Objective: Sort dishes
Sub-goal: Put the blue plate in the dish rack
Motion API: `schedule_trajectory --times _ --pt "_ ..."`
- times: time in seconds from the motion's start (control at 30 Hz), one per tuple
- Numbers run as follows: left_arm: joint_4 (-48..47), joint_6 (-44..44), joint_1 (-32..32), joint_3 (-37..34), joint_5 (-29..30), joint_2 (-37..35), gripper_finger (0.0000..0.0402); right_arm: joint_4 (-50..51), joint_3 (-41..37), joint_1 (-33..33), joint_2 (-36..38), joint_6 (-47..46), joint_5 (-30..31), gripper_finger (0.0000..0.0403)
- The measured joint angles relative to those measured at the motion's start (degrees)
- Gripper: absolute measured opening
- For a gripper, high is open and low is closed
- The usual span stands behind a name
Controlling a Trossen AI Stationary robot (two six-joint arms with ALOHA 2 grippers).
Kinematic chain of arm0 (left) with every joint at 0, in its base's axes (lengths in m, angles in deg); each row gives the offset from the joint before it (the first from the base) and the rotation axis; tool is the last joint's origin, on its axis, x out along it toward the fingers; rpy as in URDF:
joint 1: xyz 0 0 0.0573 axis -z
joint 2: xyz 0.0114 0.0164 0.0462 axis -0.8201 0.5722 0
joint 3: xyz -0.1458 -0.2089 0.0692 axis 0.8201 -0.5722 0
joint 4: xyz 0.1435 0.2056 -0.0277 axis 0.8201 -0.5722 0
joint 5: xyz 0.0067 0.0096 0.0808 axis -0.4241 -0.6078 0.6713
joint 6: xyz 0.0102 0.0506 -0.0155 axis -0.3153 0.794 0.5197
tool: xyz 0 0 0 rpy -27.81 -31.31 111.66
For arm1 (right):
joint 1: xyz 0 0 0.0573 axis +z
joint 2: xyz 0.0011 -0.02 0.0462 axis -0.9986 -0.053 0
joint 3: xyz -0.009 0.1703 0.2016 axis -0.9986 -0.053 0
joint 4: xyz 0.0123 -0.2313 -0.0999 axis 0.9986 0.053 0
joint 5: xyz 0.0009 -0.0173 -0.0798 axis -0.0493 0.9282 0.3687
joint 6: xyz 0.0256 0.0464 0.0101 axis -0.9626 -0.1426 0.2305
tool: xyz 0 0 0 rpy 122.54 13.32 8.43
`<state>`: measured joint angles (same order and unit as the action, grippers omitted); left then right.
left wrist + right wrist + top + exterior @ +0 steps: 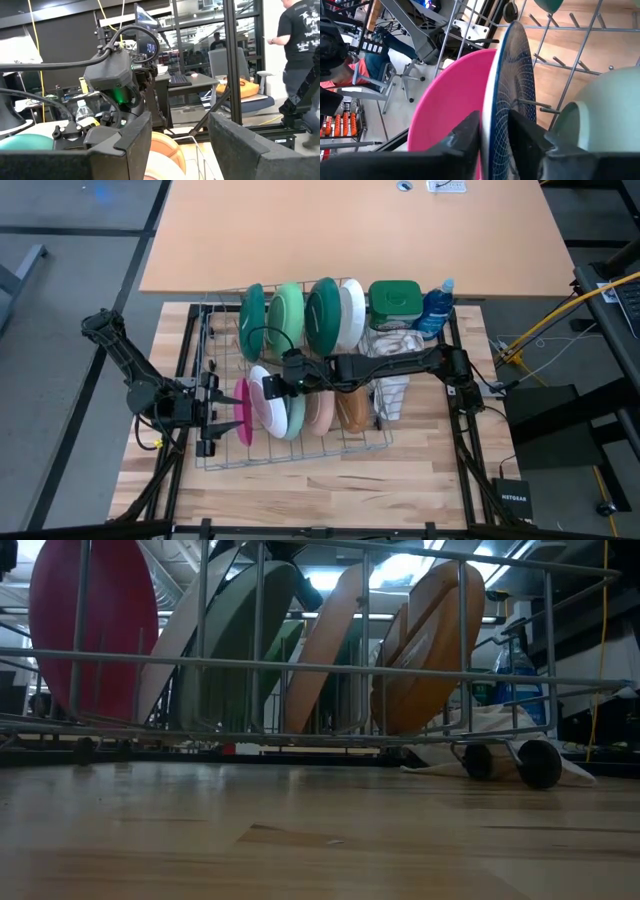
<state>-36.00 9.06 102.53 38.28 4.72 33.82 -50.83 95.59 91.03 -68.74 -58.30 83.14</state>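
Two arms: I have both over the counter (300,480), at the rack (290,450).
Right gripper (494,131): reaching across the rack's front row; I see its fingers (465,135) straddling the edge of the navy plate (512,85), parted just wider than the plate, and I cannot tell if they touch it.
Navy plate: upright in the front row, just beside the pink plate (452,105) at the rack's left end.
Left gripper (215,410): waiting just outside the rack's left side, fingers (125,145) partly open, holding nothing.
Back row: green plates (285,315) upright toward the counter's far edge.
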Motion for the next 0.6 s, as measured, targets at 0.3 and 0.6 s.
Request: schedule_trajectory --times 0.3,0.6 --pt "-1.06 -0.17 0.0 0.0 0.0 -0.02 0.0184 0.35 -0.04 -1.6 0.74 2.44 -1.26 0.0124" --pt "-3.04 -2.07 -0.01 0.0 0.02 -0.02 0.0184 5.57 4.41 -1.52 1.38 2.87 -1.16 0.0123"
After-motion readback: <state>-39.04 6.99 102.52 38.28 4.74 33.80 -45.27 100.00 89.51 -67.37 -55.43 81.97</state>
